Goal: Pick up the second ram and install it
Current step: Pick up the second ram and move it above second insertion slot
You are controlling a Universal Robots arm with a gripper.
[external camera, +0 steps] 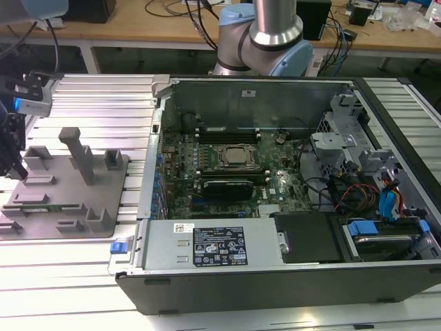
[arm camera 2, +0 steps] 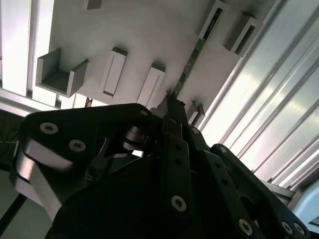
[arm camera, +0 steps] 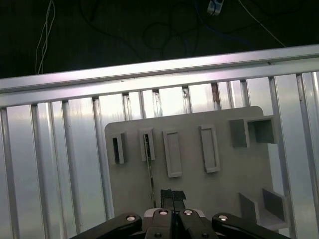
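Observation:
The second ram (arm camera 2: pixel 195 52) is a thin green stick standing on edge between small grey holder blocks on the grey fixture plate (arm camera: pixel 199 189). In the first wrist view the second ram (arm camera: pixel 150 172) shows as a narrow line just beside my dark fingertips. My gripper (arm camera: pixel 172 195) hovers over the plate close to one end of the stick, its fingers pressed together with nothing visible between them. In the second wrist view my gripper (arm camera 2: pixel 172 102) points at the stick's near end. At the exterior view's far left my gripper (external camera: pixel 17 169) hangs over the fixture plate (external camera: pixel 69 200).
An open computer case (external camera: pixel 158 258) with its motherboard (external camera: pixel 227 169) lies to the exterior view's right of the plate. Tall grey holder blocks (external camera: pixel 79 155) rise from the plate. A ribbed aluminium table (external camera: pixel 96 103) carries everything.

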